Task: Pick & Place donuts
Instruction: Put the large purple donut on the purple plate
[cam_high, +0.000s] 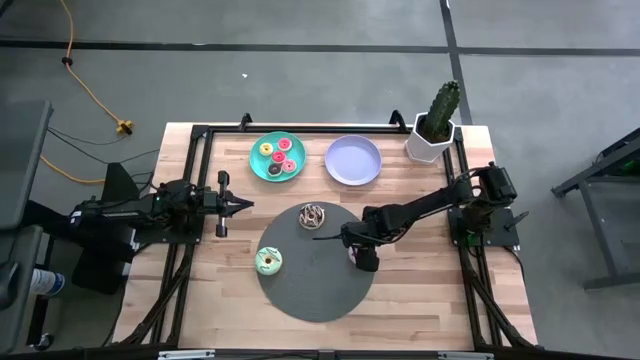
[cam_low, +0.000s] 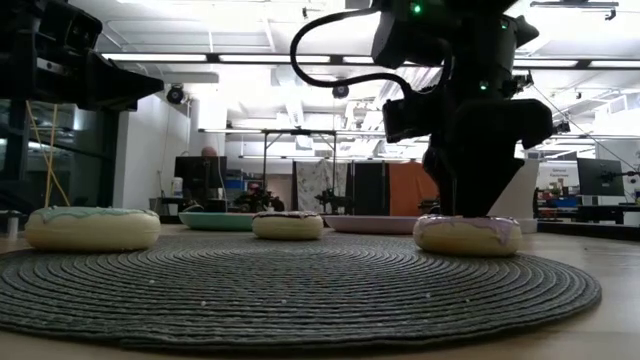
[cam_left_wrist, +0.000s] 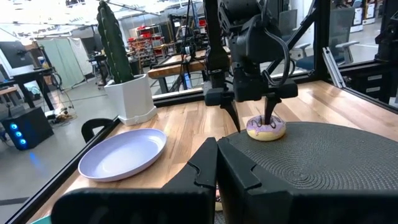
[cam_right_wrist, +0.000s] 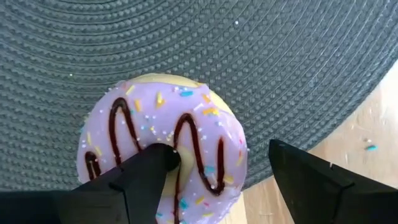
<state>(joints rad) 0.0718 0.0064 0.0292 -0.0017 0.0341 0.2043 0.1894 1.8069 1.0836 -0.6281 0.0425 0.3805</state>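
Three donuts lie on the dark grey mat (cam_high: 315, 290): a green-iced one (cam_high: 269, 261) near its left edge, a chocolate-sprinkled one (cam_high: 313, 215) at its far edge, and a pink-striped one (cam_right_wrist: 163, 146) at its right edge, under the right gripper (cam_high: 360, 256). In the high view that third donut is mostly hidden by the arm; the right wrist view shows it clearly, lilac-pink icing with dark squiggles and sprinkles, sitting just inside the mat's rim. The right gripper is spread wide and straddles it, one finger (cam_right_wrist: 146, 171) in the donut's hole, the other outside the ring on the side of the bare wood. On the teal plate (cam_high: 256, 160) sit several small donuts (cam_high: 278, 157), about five, in pink, red and yellow tones; the exact count is hard to make out. One lilac plate (cam_high: 353, 160) stands beside it, and one potted cactus (cam_high: 437, 122) in the far right corner. The left gripper (cam_high: 240, 205) has its fingers pressed together and hangs over the bare table, left of the mat, holding nothing.
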